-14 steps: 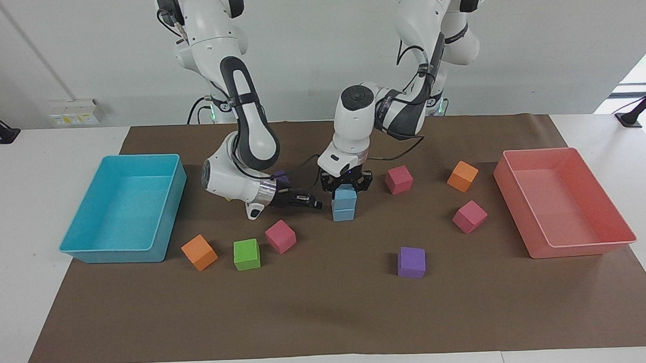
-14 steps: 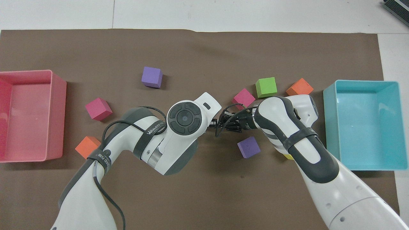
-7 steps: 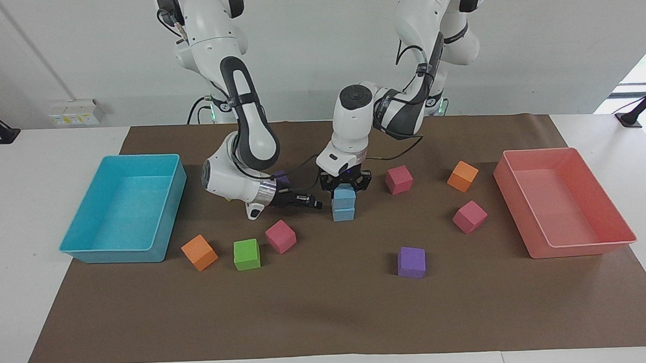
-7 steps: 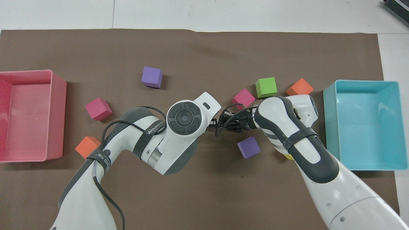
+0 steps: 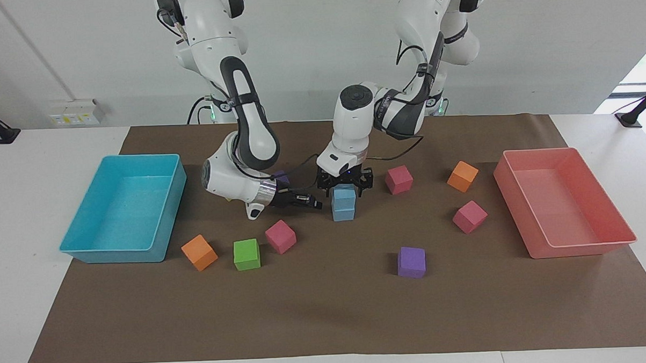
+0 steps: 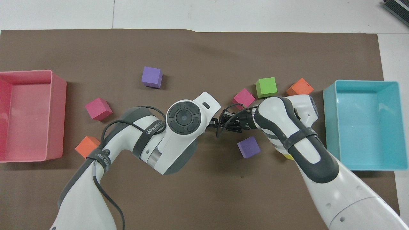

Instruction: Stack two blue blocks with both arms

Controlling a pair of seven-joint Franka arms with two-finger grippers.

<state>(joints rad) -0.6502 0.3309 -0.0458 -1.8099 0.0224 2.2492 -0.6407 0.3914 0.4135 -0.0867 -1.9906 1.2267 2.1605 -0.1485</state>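
My left jaws hang straight down over the two blue blocks, which sit one on the other in a neat stack on the brown mat. These jaws stand apart, a finger on either side of the top block, no longer pinching it. From overhead the stack is hidden under my left wrist.

My right jaws lie low and slant downward just beside the stack, on the side toward my right arm's end of the desk, tips pointing at the lower block but apart from it. They are pressed together and carry nothing.

Outward from my right jaws: a purple cube close by my right wrist, then a pink cube, a green cube and an orange cube in a loose row, with the turquoise tray at that end of the desk.

Outward from my left jaws: a pink cube just beside them, then an orange cube and another pink cube, and the pink tray at my left arm's end. A second purple cube sits alone on the mat, farther from my bases than the stack.
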